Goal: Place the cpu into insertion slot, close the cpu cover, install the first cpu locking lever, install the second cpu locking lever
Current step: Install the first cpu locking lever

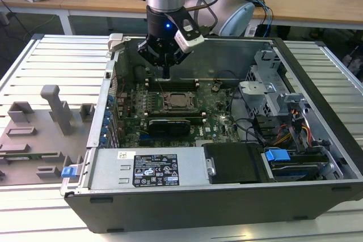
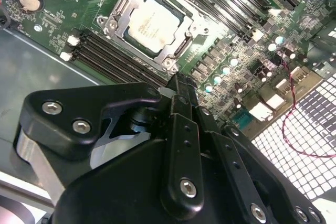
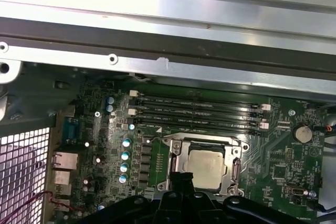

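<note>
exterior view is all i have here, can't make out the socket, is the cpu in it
observer: yes, in both wrist views the cpu lies in the insertion slot, silvery top up.
operator: is the cover down
observer: the cpu cover lies flat around it, and the cpu's top shows through its window.
operator: where's the end effector
observer: in the second wrist view the end effector is just beside one corner of the cover, fingers together with nothing between them. I cannot tell if it touches the board.
</note>
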Robot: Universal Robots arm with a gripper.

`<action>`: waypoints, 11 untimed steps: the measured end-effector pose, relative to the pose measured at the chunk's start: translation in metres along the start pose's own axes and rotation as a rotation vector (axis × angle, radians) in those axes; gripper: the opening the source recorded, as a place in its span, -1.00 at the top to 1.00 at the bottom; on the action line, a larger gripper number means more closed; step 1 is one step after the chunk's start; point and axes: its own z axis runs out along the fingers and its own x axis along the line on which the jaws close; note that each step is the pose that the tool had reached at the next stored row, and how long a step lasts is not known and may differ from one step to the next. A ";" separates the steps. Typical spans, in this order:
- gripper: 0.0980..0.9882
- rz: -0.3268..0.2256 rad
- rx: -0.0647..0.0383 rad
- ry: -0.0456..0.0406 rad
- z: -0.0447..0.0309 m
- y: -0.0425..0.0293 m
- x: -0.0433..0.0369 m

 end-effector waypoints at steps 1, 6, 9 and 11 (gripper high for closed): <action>0.98 0.000 0.000 -0.0001 0.0001 0.0001 0.0008; 0.98 0.000 0.000 0.0000 0.0001 0.0004 0.0044; 0.98 0.000 0.000 0.0000 0.0002 0.0006 0.0063; 0.98 0.000 0.000 -0.0001 0.0002 0.0007 0.0077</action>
